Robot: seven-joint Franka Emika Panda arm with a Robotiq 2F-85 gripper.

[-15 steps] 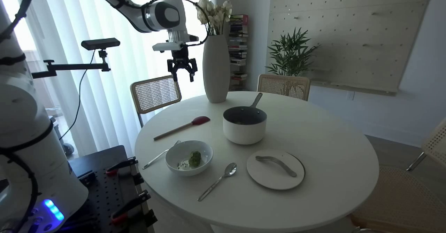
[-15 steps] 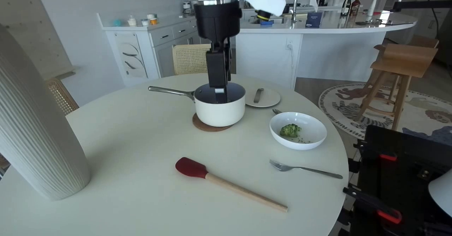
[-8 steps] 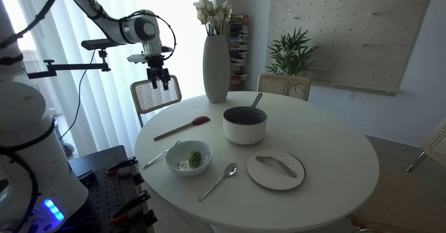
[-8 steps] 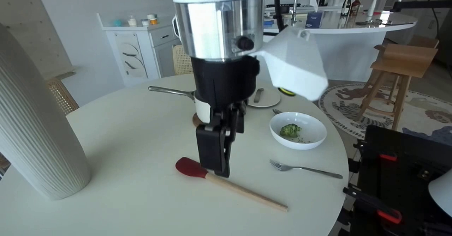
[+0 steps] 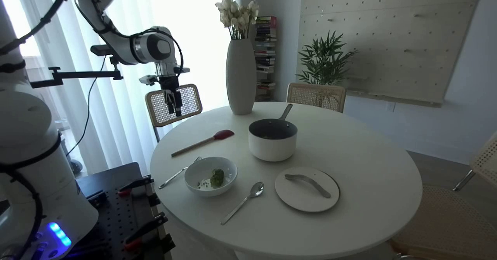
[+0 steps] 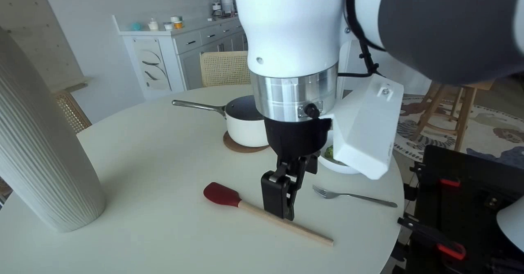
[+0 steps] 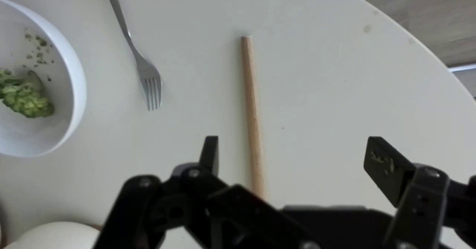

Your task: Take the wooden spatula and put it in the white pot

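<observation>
Lowered since half a second ago, the gripper (image 7: pixel 292 144) is now held above the wooden spatula (image 5: pixel 202 142), fingers (image 7: pixel 211 154) parted wide, nothing grasped. The wooden spatula is left unshifted on the table (image 5: pixel 361 166), with the white pot (image 5: pixel 271 147) near its red end.

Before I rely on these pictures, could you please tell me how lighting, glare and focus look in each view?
In an exterior view, backlight washes out the curtain and the table looks dim; in an exterior view, the arm's metal collar glares and the vase seems to lean, probably lens distortion; in the wrist view, the wooden spatula's handle looks fairly sharp, the gripper softer.
</observation>
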